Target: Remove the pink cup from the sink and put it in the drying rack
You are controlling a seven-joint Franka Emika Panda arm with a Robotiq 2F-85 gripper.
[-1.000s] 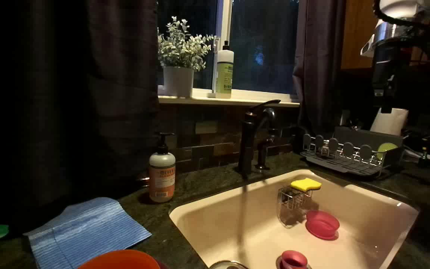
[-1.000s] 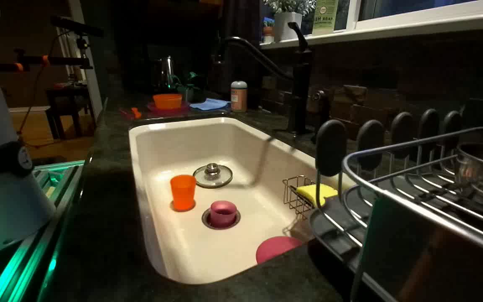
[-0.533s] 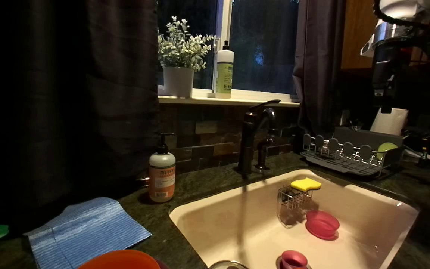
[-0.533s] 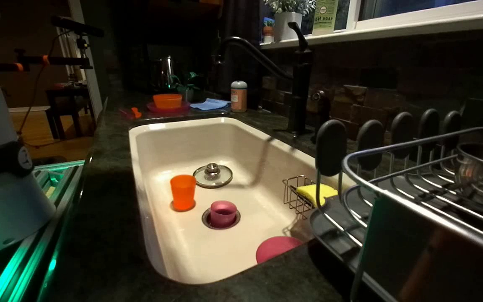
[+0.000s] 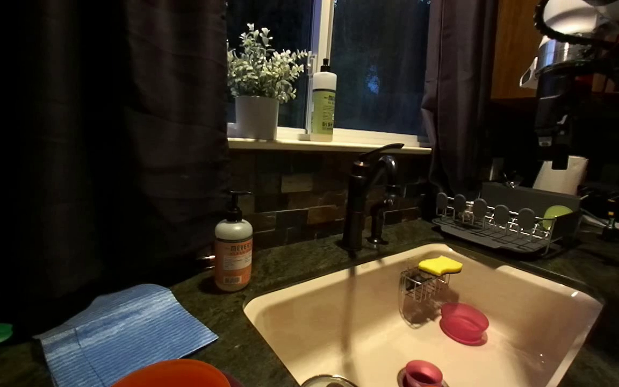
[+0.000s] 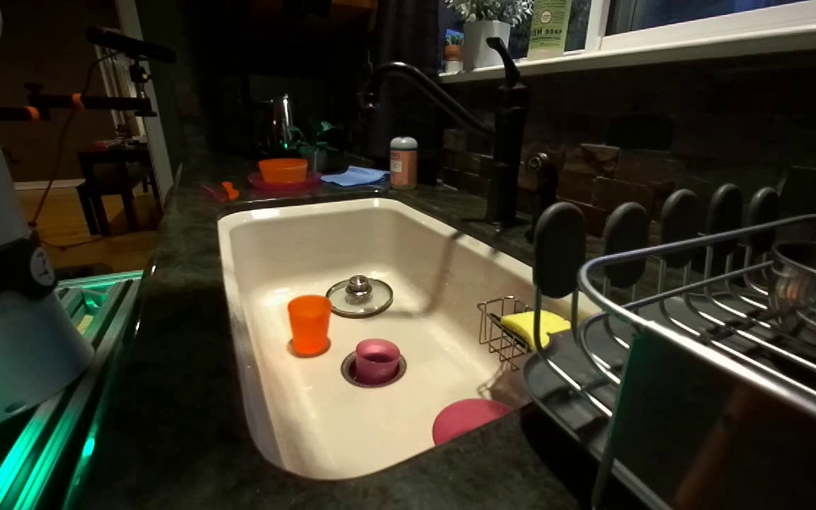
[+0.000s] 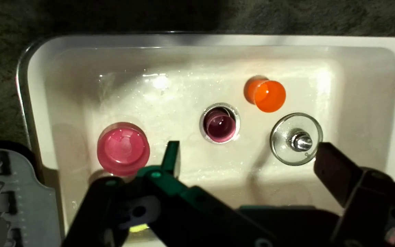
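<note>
The small pink cup point(image 6: 377, 361) stands in the drain opening on the sink floor, mouth up. It shows in both exterior views, cut off at the lower edge in an exterior view point(image 5: 424, 372), and in the wrist view point(image 7: 220, 127). The cream-white sink point(image 6: 380, 443) lies below my gripper. The drying rack point(image 6: 720, 354) stands on the counter beside the sink; its edge shows at the left of the wrist view point(image 7: 19, 195). My gripper point(image 7: 249, 144) is open and empty, high above the sink. In an exterior view it is a dark shape point(image 5: 554, 157) at upper right.
In the sink are an orange cup point(image 7: 269, 96), a glass lid point(image 7: 295, 139), a flatter pink round dish point(image 7: 123, 149) and a wire caddy point(image 6: 500, 329) with a yellow sponge point(image 6: 535, 327). A tall dark faucet point(image 6: 507, 156) rises at the sink edge. A metal pot point(image 6: 815, 290) sits in the rack.
My gripper has moved slightly down in the last half second. The pink cup and the other things have not moved.
</note>
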